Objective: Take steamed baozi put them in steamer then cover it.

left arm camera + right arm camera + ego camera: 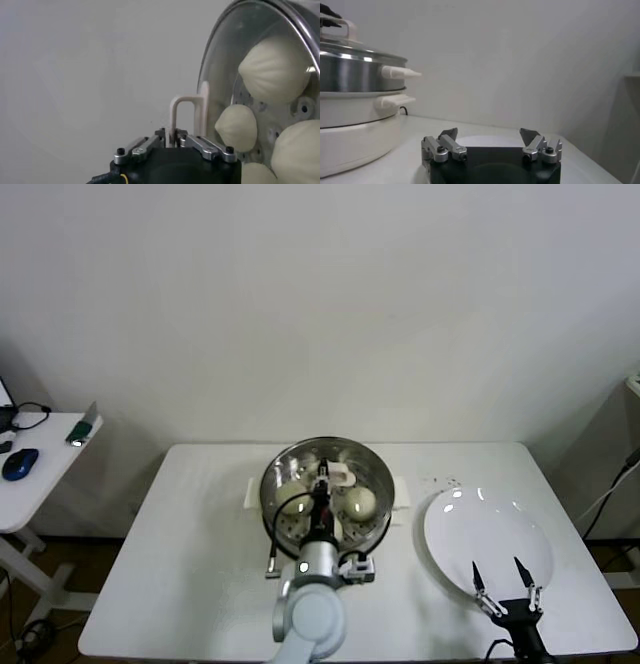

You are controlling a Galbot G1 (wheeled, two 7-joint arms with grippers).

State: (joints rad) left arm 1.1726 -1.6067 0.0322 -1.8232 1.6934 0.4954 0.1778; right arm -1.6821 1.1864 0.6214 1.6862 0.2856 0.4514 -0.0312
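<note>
From the head view, we see the steamer [328, 494] at the centre of the white table [180, 564], with the cover [300, 459] lying on it and the steamed baozi [360, 502] showing through the glass. Our left gripper [322, 479] reaches over the steamer from six o'clock, clenched on the cover's white handle. At four o'clock from the steamer lies the white plate [500, 529], and our right gripper [504, 582] hovers over the plate's near edge with fingers released and spread.

In the left wrist view, we see the left gripper [172, 140] pinching the handle [182, 112], and beyond it the glass cover [220, 55] with baozi [275, 67] pressed close behind it.

In the right wrist view, the right gripper [490, 136] stands wide apart above the plate [490, 141], holding nothing. The steamer [355, 70] sits covered on its white base, well apart from this gripper.
</note>
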